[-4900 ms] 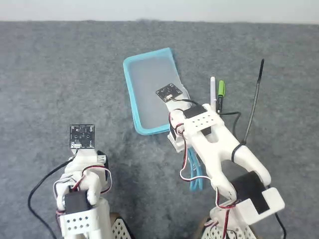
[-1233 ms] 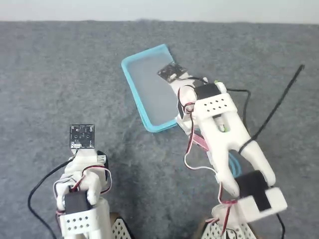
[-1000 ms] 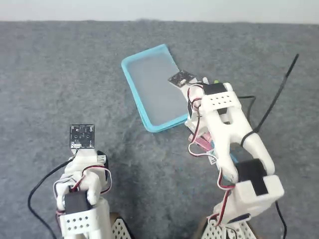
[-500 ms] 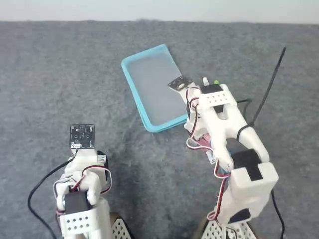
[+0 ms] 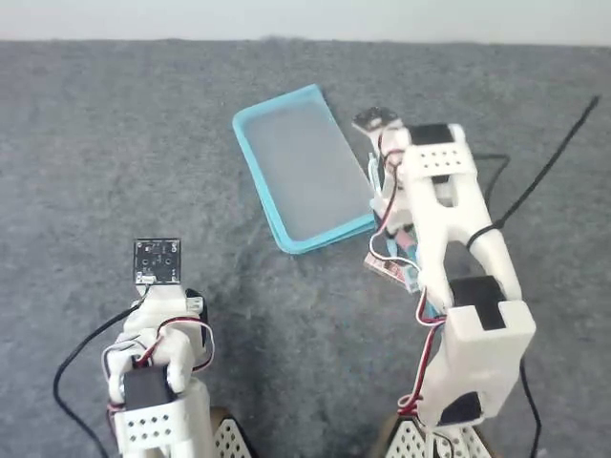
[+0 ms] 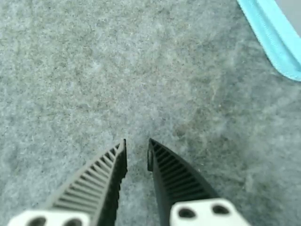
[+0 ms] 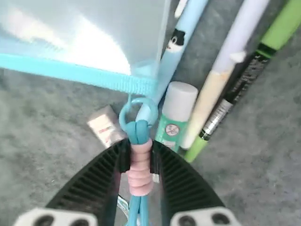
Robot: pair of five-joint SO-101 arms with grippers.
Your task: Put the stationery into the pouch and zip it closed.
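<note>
The translucent pouch (image 5: 301,167) with a teal zipper edge (image 7: 70,70) lies flat at the table's middle. My right arm (image 5: 439,191) stands over its right side. My right gripper (image 7: 139,146) is shut on the zipper's blue pull cord (image 7: 139,176) with a pink bead, just behind its ring. Beside that pouch corner lie a blue pen (image 7: 186,33), a glue stick (image 7: 176,113), a pale pen (image 7: 230,70), a green pen (image 7: 268,42) and a small eraser (image 7: 104,125). My left gripper (image 6: 136,150) hangs over bare mat near the table's front left, jaws almost touching, holding nothing.
Grey felt (image 5: 115,134) covers the whole table. A black cable (image 5: 558,157) trails off the right arm to the far right. A strip of the pouch's teal edge (image 6: 273,35) lies well ahead of my left gripper.
The right arm's wrist has swung from over the pouch's near right corner to the right and farther away. The pouch turned slightly early on. The left arm has not moved.
</note>
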